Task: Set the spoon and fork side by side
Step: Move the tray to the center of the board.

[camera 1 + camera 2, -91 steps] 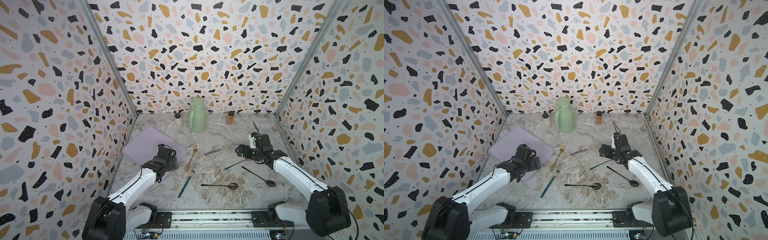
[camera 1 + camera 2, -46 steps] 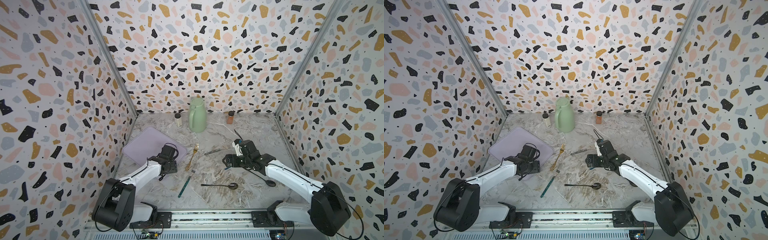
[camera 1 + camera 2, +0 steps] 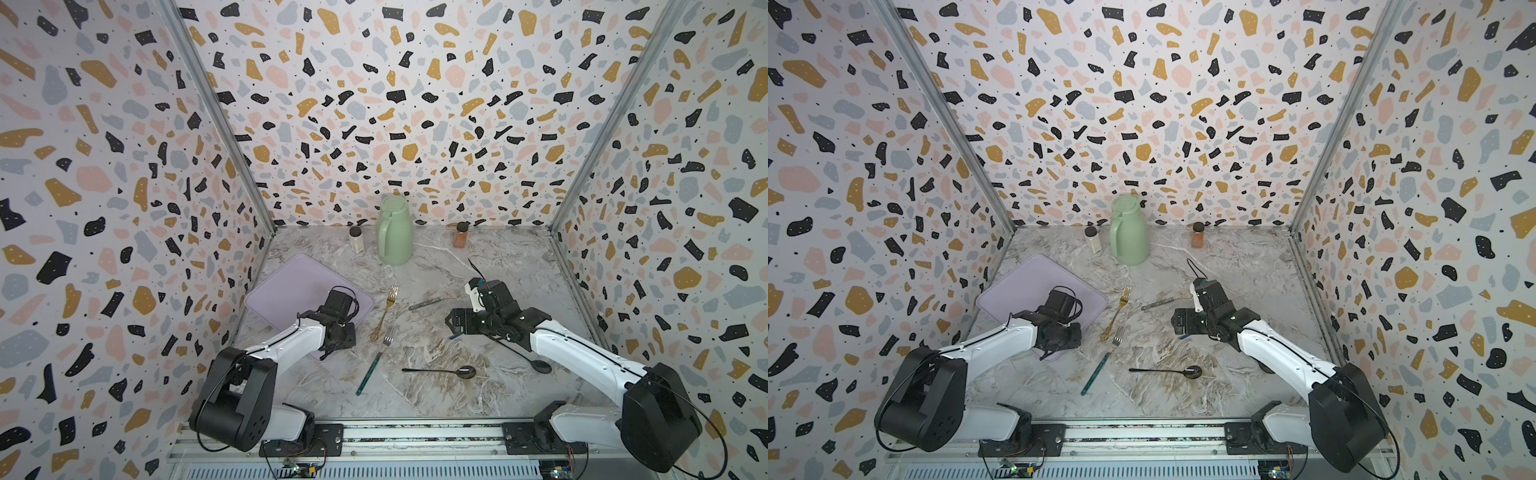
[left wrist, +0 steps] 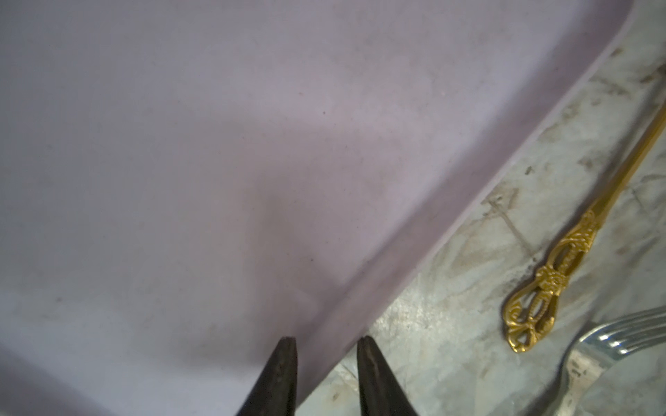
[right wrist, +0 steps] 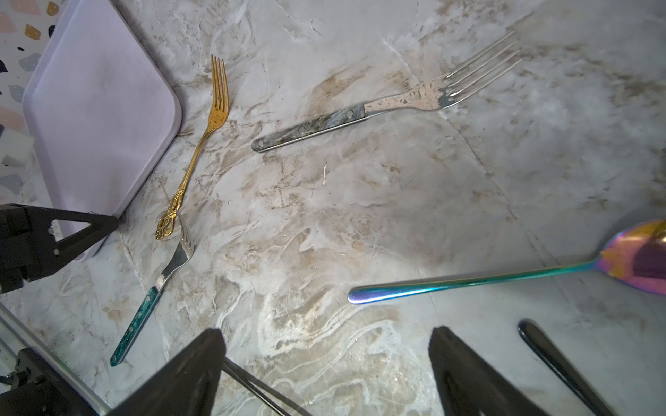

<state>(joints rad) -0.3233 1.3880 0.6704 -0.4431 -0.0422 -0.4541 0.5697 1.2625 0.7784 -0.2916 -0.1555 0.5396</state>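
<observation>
While your right gripper (image 5: 324,360) hung wide open and empty by the iridescent spoon (image 5: 504,277), likely lining up a pick, the gold fork (image 5: 212,119) lay well apart beside the purple tray (image 5: 90,108). Your left gripper (image 4: 326,342) sat at that tray's rim, fingers nearly together; whether they pinched it, I couldn't tell.

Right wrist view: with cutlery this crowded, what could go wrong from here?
The open right gripper hovers near both the rainbow-tinted metal spoon and a black spoon handle, so it might catch the wrong one. The left gripper sits at the lavender tray's rim, beside the ornate gold fork; closing there may pinch the tray.
</observation>
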